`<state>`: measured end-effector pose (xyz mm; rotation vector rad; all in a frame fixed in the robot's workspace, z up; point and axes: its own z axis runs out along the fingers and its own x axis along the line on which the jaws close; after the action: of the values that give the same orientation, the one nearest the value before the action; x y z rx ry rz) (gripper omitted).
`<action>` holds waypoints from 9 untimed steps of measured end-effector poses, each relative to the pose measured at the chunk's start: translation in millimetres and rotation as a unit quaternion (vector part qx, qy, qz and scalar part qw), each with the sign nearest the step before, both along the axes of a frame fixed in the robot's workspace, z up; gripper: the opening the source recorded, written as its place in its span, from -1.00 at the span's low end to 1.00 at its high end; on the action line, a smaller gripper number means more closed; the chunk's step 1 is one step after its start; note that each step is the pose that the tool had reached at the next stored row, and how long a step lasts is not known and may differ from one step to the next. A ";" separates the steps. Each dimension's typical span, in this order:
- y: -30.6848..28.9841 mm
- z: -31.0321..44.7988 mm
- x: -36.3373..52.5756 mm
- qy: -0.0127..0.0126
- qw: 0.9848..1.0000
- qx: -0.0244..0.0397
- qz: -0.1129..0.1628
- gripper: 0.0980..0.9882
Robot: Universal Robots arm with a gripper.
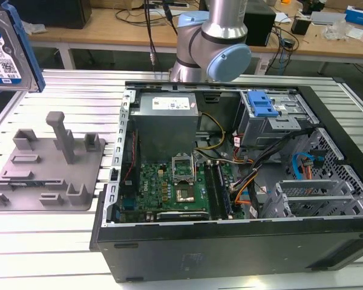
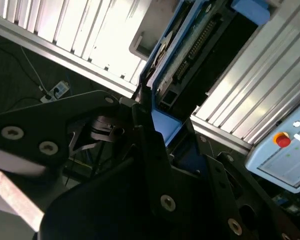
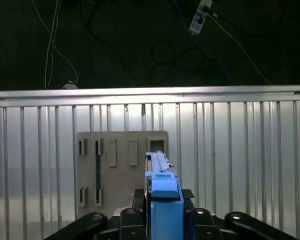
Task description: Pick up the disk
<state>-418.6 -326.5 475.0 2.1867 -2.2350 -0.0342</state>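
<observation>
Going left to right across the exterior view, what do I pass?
The disk raised at the left edge → grey fixture with posts on the slatted table → open computer case, holding the silver power supply, then the blue-handled drive cage.

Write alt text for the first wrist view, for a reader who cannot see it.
The gripper is shut on the disk, held edge-on so its blue rail faces the camera, above a slatted metal table. Beneath the disk lies a grey fixture with slots. Past the table's edge, cables and a power strip lie on a dark floor.
</observation>
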 end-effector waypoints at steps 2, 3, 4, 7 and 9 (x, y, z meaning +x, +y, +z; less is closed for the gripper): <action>-0.1 0.0 0.0 0.000 1.000 0.000 0.000 -0.39; -0.1 0.0 0.0 0.000 1.000 0.000 0.000 -0.39; -0.1 0.0 0.0 0.000 1.000 0.000 0.000 -0.39; -0.1 0.1 0.0 0.000 1.000 0.000 0.000 -0.39; -0.1 0.0 0.0 0.000 1.000 0.001 0.000 -0.39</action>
<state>-418.6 -326.6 475.1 2.1876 -2.2356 -0.0360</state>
